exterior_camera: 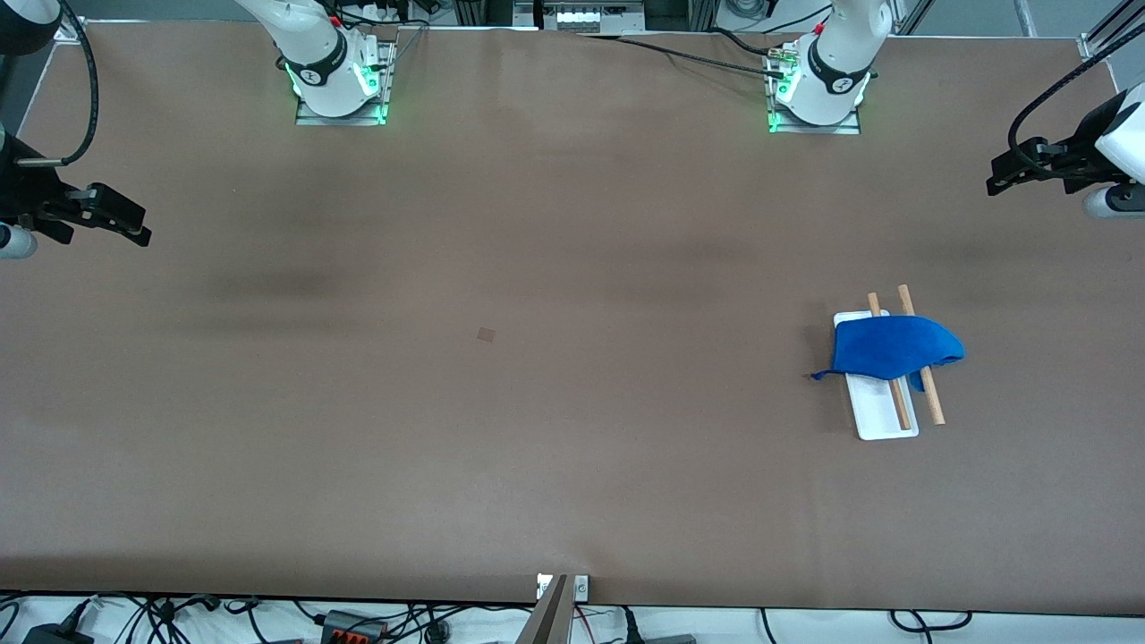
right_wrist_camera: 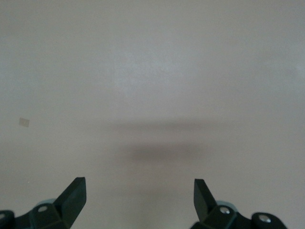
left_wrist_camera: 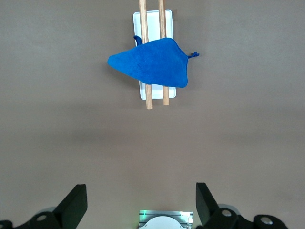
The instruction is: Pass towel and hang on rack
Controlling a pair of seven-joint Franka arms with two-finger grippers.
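I see the right end effector raised over the worktop at the right arm's end, well apart from the rack; its fingers are spread wide and hold nothing. A small square patch lies mid-worktop, between that end effector and the rack. The blue towel drapes across both rack rods. The left end effector hovers at the left arm's end, fingers wide apart, empty.
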